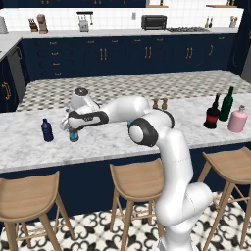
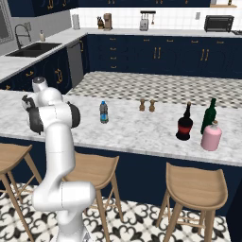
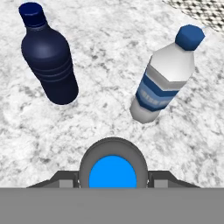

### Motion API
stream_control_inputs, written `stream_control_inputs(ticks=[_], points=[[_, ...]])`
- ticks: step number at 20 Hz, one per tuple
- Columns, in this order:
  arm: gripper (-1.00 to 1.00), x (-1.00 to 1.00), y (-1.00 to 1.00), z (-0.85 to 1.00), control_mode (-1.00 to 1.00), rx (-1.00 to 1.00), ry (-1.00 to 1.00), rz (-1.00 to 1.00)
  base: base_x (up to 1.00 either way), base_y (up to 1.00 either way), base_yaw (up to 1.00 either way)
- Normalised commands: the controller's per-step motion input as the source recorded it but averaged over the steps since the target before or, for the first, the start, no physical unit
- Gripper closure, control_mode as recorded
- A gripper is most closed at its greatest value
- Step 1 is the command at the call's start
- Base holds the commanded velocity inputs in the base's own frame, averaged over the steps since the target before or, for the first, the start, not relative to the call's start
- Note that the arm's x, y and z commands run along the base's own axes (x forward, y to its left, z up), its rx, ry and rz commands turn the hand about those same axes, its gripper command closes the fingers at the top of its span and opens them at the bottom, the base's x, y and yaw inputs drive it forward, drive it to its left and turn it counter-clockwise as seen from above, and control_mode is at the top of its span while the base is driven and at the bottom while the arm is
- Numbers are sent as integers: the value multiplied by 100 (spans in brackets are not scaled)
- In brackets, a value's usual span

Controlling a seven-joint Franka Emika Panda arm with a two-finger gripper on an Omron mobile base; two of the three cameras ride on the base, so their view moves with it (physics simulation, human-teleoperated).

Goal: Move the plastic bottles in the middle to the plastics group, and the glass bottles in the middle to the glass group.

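Plastic bottle going to the plastics group
The tool (image 1: 72,128) is gripping a blue-capped plastic bottle (image 3: 113,171) upright at the bench's (image 1: 29,147) left end, beside the navy bottle (image 1: 47,130) and pale water bottle (image 3: 164,78), likely for set-down; another plastic bottle (image 2: 103,112) is waiting mid-bench.

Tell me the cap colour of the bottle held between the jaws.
Bright blue; the held bottle's cap shows best in the hand view, seen from above.

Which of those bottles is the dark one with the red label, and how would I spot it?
Follow the long marble counter above the stools to its right end, where three bottles stand close together. The near-black bottle is the one closest to the counter's middle. Unlike the tall green bottle and the pink bottle, it has a squat round body, a red band and a thin neck.
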Motion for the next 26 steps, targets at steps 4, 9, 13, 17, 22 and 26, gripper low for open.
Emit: stream_control_inputs(ticks=[4, 9, 13, 17, 22, 26], points=[[100, 11, 0, -3, -100, 0, -2, 0, 0, 0, 0], [100, 8, 0, -14, -100, 0, 0, 0, 0, 0, 0], [100, 0, 0, -14, -100, 0, 3, 0, 0, 0, 0], [100, 0, 0, -3, -100, 0, 0, 0, 0, 0, 0], [100, 1, -2, -1, -100, 1, 2, 0, 0, 0, 0], [100, 2, -5, 0, -100, 3, 2, 0, 0, 0, 0]])
